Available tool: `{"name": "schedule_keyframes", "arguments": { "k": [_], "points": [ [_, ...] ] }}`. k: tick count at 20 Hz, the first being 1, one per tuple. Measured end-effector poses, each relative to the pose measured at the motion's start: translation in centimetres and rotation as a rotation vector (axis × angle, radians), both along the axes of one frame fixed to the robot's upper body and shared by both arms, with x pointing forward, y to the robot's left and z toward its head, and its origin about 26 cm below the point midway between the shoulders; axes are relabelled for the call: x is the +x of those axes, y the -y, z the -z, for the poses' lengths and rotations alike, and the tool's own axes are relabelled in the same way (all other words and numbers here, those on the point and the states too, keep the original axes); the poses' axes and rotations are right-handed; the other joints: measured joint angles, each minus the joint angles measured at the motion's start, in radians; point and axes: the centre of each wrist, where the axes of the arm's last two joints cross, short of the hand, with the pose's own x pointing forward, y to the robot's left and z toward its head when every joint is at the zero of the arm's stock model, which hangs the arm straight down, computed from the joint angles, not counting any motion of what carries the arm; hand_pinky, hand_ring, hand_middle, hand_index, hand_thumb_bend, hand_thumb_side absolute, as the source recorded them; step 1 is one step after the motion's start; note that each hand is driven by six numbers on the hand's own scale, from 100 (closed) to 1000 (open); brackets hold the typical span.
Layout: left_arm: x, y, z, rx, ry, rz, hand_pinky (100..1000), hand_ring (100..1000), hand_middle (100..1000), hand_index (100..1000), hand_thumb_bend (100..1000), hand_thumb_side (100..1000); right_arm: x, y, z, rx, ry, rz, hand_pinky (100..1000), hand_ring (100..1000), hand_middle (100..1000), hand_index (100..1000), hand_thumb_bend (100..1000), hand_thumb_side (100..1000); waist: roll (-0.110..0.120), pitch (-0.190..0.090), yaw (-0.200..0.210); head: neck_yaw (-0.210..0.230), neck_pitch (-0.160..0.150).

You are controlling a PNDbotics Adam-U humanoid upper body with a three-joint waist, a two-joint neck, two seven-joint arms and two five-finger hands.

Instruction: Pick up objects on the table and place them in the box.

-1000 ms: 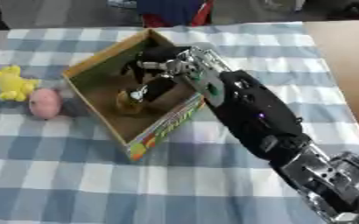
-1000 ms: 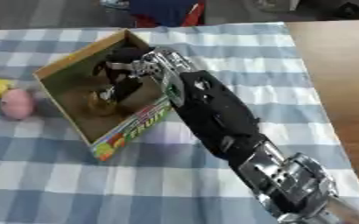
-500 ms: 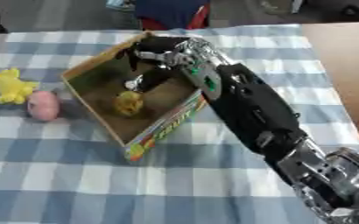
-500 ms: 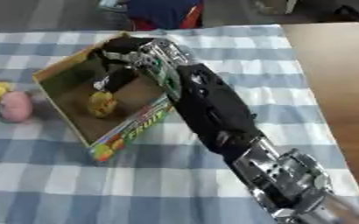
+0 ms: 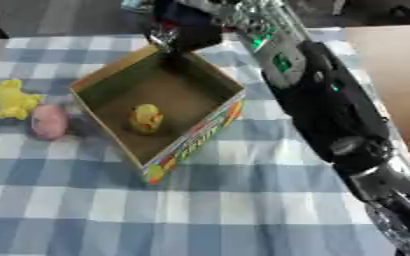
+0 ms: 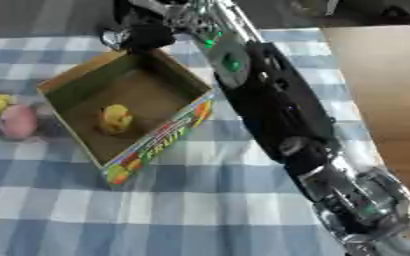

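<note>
An open cardboard box [image 5: 194,144] with a colourful printed side stands askew on the checked cloth. A small yellow duck-like toy [image 5: 145,118] lies on its floor. Left of the box lie a pink rounded object [image 5: 48,121] and a yellow toy [image 5: 12,99], touching each other. My right arm runs from the lower right up past the box's right side. My right hand [image 6: 141,31] hangs above the box's far corner, open and holding nothing. My left hand shows in neither view.
The blue and white checked cloth [image 5: 200,210] covers most of the table. A bare wooden surface [image 5: 392,65] lies along the right side. Dark shapes sit beyond the table's far edge.
My right hand was down inside the box at the yellow toy. It has let go of the toy and risen out to the far corner. The toy stays in the box.
</note>
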Motion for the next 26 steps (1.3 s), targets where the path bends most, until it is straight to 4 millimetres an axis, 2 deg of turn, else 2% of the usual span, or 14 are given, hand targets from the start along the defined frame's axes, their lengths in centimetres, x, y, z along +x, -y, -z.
{"name": "schedule_keyframes", "arguments": {
  "k": [2,6,13,14,15,16,22,26],
  "points": [
    [0.0,-0.2,-0.3,0.013,0.007,-0.003,409,569,525,795,361,714,-1.6,1.1,-0.6,0.074,0.02,-0.042,669,763,680,971,100,698,0.002,0.0,-0.004,0.006,0.004],
    [0.1,-0.7,-1.2,0.05,0.024,-0.012,409,575,541,807,379,731,-4.3,3.4,-1.0,0.251,0.043,-0.096,663,755,693,956,100,757,0.002,0.001,-0.017,0.014,0.015],
    [0.7,-1.5,-4.2,0.168,0.072,-0.068,411,588,562,819,407,766,-8.3,6.4,-0.1,0.583,0.018,-0.19,659,735,724,917,100,780,0.008,0.007,-0.04,0.054,0.03],
    [0.8,-1.6,-4.7,0.186,0.078,-0.081,411,589,564,820,408,769,-8.6,6.7,0.2,0.634,0.009,-0.214,659,734,723,916,100,787,0.008,0.008,-0.042,0.06,0.031],
    [0.9,-1.7,-5.1,0.205,0.084,-0.094,412,595,571,824,416,781,-8.9,7.1,0.4,0.683,0.003,-0.235,660,730,722,912,100,839,0.008,0.008,-0.043,0.065,0.033],
    [0.9,-1.8,-5.6,0.227,0.089,-0.11,413,597,573,825,421,786,-9.2,7.3,0.5,0.727,-0.002,-0.252,661,731,721,911,100,824,0.009,0.008,-0.044,0.069,0.033],
    [1.0,-2.6,-8.4,0.392,0.096,-0.233,418,618,601,842,446,812,-9.7,8.8,1.8,0.915,-0.028,-0.278,668,730,709,898,100,874,0.012,0.014,-0.054,0.089,0.033],
    [1.1,-3.4,-9.5,0.511,0.072,-0.324,428,637,619,854,516,813,-9.6,10.0,2.7,0.973,-0.037,-0.247,666,726,701,891,100,879,0.014,0.017,-0.055,0.098,0.033]
  ]
}}
